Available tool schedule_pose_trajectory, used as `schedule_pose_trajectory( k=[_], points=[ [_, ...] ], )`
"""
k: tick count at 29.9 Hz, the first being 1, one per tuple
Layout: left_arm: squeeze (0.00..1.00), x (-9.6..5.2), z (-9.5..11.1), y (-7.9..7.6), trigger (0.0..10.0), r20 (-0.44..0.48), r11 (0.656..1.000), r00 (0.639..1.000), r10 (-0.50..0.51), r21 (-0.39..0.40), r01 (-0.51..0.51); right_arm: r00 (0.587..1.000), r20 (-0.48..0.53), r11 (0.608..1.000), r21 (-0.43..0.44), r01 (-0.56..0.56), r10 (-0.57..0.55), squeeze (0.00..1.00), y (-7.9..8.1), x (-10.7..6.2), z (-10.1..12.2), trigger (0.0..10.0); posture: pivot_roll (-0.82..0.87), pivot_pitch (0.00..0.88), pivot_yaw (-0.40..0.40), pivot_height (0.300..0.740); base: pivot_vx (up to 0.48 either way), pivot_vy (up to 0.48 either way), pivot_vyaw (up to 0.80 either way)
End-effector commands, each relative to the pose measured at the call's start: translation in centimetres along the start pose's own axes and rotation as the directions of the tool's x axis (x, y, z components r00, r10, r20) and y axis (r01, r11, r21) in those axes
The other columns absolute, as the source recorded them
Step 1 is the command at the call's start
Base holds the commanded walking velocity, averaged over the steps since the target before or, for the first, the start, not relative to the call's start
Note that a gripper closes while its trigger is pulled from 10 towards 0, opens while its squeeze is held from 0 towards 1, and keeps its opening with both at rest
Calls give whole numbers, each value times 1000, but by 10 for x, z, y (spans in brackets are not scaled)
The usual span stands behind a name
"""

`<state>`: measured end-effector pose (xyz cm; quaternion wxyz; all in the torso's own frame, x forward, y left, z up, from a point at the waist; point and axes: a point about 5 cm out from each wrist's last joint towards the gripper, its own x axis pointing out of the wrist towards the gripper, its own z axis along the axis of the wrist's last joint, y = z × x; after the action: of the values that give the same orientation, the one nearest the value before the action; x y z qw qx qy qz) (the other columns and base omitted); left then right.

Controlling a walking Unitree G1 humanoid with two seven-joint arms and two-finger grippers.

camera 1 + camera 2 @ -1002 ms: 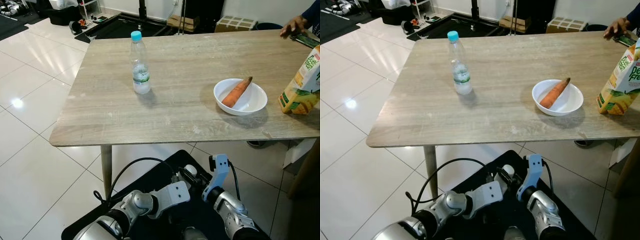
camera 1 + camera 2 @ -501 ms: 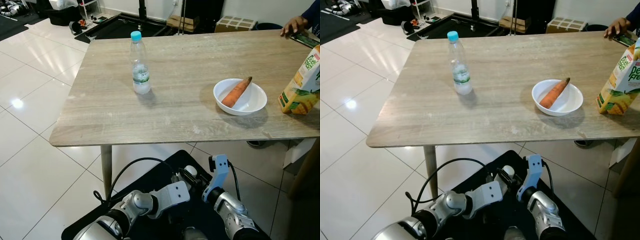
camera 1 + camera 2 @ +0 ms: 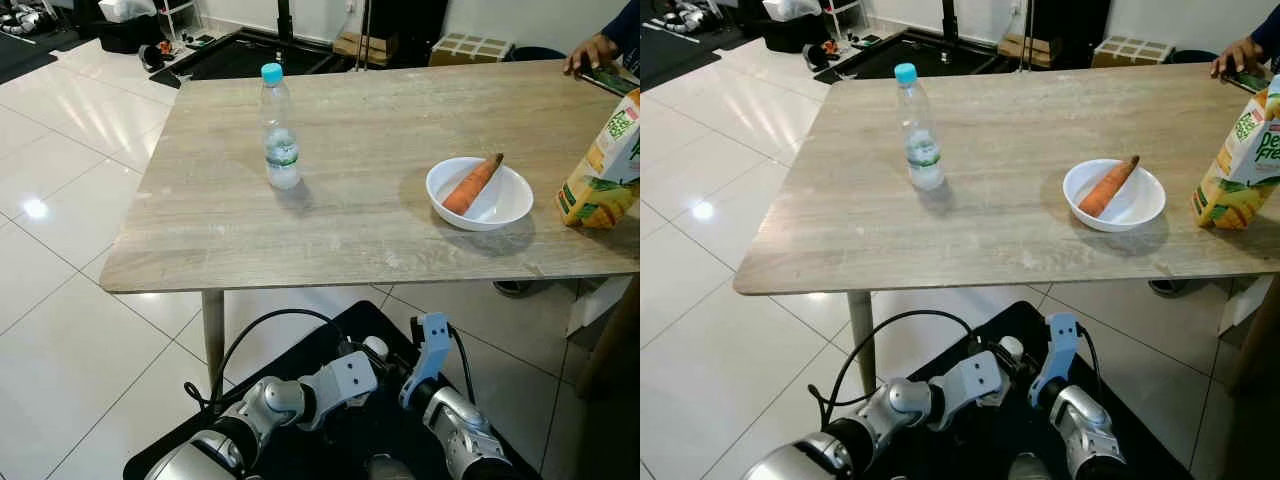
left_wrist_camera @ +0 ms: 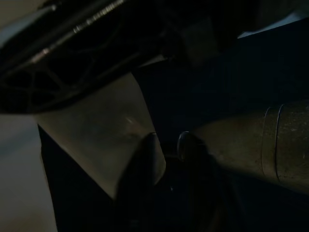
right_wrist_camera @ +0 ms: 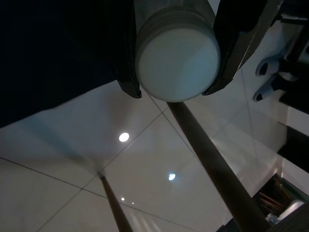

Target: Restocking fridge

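Note:
A clear water bottle [image 3: 280, 130] with a blue cap stands upright on the wooden table [image 3: 350, 240], left of the middle. To its right a carrot [image 3: 473, 185] lies in a white bowl [image 3: 512, 207]. A yellow-green juice carton [image 3: 605, 170] stands at the right edge. Both arms hang low in front of the table, below its top. My right gripper [image 5: 173, 89] is shut on a bottle with a white cap [image 5: 177, 58]; that cap [image 3: 375, 347] also shows between the arms. My left gripper [image 4: 168, 141] sits in deep shade, fingers slightly apart with nothing between them.
A person's hand [image 3: 590, 50] rests on a phone at the table's far right corner. A table leg [image 3: 212, 335] stands just left of my left arm [image 3: 300, 395]. Glossy white floor tiles lie to the left. Cardboard boxes [image 3: 470, 45] and dark gear stand behind the table.
My left arm has shifted slightly higher, my right arm slightly lower and to the left in the picture. The things on the table stand where they were.

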<state>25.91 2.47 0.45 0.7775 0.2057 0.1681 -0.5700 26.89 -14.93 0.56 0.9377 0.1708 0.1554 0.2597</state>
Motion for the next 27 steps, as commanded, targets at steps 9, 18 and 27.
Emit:
schedule_pose_trajectory(
  k=[9,18,27],
  points=[
    [0,-1,-6,-2,10000,-27,1000,1000,-2,-3,2,993,22,993,25,-117,117,0,16,7,2,10000,-228,118,77,725,0,0,0],
    [0,-3,-12,-3,10000,-62,1000,998,8,7,-7,980,47,980,45,-194,192,0,28,12,4,10000,-223,119,75,725,0,0,0],
    [0,-5,-12,1,1176,-69,1000,997,23,0,-23,977,54,977,47,-210,208,0,29,12,6,10000,-223,118,79,725,0,0,0]
  ],
)
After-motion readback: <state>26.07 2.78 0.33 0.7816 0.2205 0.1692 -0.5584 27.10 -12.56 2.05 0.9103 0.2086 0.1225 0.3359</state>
